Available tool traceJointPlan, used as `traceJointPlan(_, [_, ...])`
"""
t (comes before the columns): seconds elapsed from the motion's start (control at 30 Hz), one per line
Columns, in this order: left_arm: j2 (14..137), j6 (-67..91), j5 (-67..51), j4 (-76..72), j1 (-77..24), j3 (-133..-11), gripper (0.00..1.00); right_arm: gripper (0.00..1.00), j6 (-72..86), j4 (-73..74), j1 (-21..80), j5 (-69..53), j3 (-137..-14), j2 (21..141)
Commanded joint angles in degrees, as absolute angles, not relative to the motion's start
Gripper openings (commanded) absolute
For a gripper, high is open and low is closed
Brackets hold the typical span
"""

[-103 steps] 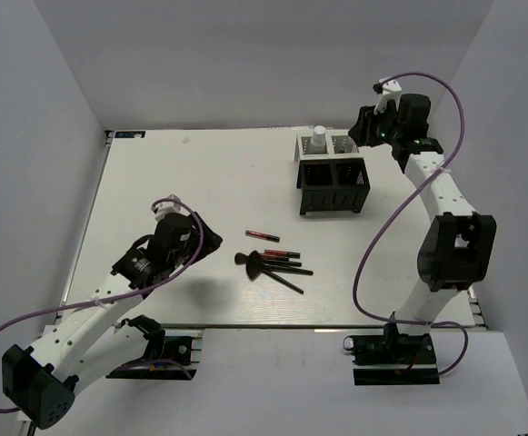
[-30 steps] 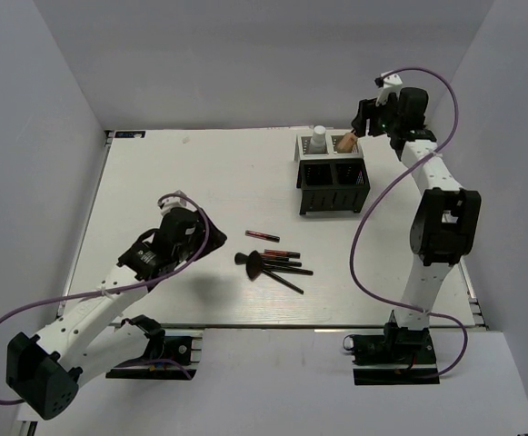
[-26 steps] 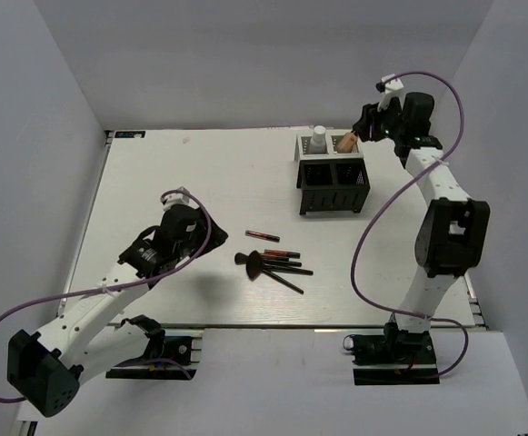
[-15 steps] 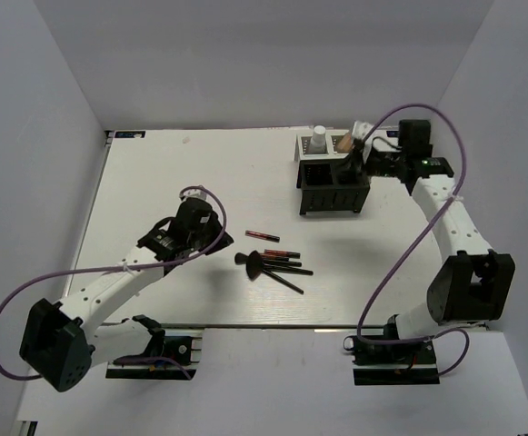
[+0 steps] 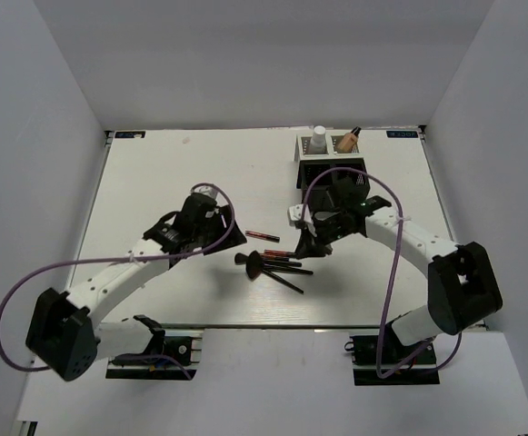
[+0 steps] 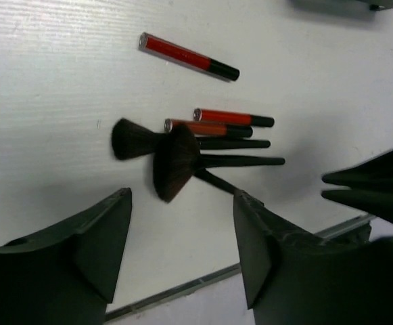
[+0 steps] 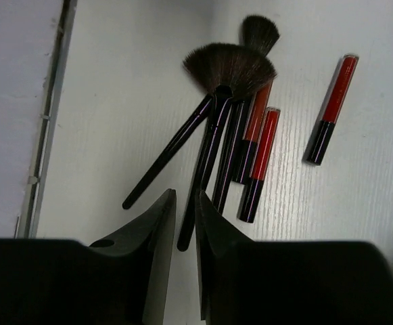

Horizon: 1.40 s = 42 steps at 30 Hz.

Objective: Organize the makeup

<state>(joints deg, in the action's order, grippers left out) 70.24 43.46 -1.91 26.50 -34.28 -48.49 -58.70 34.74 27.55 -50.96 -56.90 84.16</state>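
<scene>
I read the left gripper (image 6: 182,250) as spread wide: its fingers (image 6: 101,237) stand well apart, with bare table (image 6: 47,101) showing between them and nothing gripped. It hovers to the near left of the black mesh box (image 5: 334,186). The right gripper (image 7: 185,227) has its fingers (image 7: 149,233) drawn almost together, leaving one thin slit; it holds nothing. It hangs on the near side of the box, low over the table. In the right wrist view the end of one brush handle lines up with that slit; I cannot tell whether it touches.

The black brushes (image 5: 265,266) lie flat in a loose bundle on the near side of the box, between the two grippers, with heads to the left and handles fanned to the right. Two red-and-black lip gloss tubes lie against the bundle on its box-facing side. A third tube (image 5: 262,235) lies apart from them, nearer the box. Inside the box, the white-capped bottle (image 5: 319,139) stands upright in the far left compartment, and a tan bottle (image 5: 348,141) leans in the far right compartment
</scene>
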Motion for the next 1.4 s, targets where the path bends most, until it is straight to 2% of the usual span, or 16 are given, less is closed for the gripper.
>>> traceJointPlan(0.0, [62.59, 47.63, -2.99, 27.51, -34.54, -44.31, 0.73, 0.23, -51.71, 26.03, 29.88, -43.17, -55.98, 84.28])
traceJointPlan(0.23, [52.04, 53.26, -0.88, 32.68, -35.07, -38.76, 0.75, 0.26, -48.35, 23.74, 36.46, -37.72, -58.36, 88.41])
traceJointPlan(0.43, [48.69, 55.02, 1.49, 34.37, -35.07, -37.44, 0.75, 0.16, -47.29, 22.41, 40.69, -34.28, -56.87, 90.96])
traceJointPlan(0.53, [48.25, 55.28, 1.49, 34.54, -35.07, -37.0, 0.75, 0.16, -45.89, 21.18, 42.1, -32.44, -56.51, 92.1])
traceJointPlan(0.73, [47.11, 55.46, 1.93, 35.16, -35.07, -36.04, 0.76, 0.25, -43.77, 18.99, 43.59, -29.36, -57.83, 95.97])
traceJointPlan(1.1, [46.23, 55.81, 1.93, 35.33, -34.54, -34.63, 0.76, 0.31, -42.8, 17.84, 45.7, -27.25, -59.76, 99.84])
traceJointPlan(1.37, [45.88, 55.81, 1.93, 35.16, -34.54, -34.36, 0.76, 0.43, -41.93, 16.44, 46.84, -24.61, -59.85, 101.16])
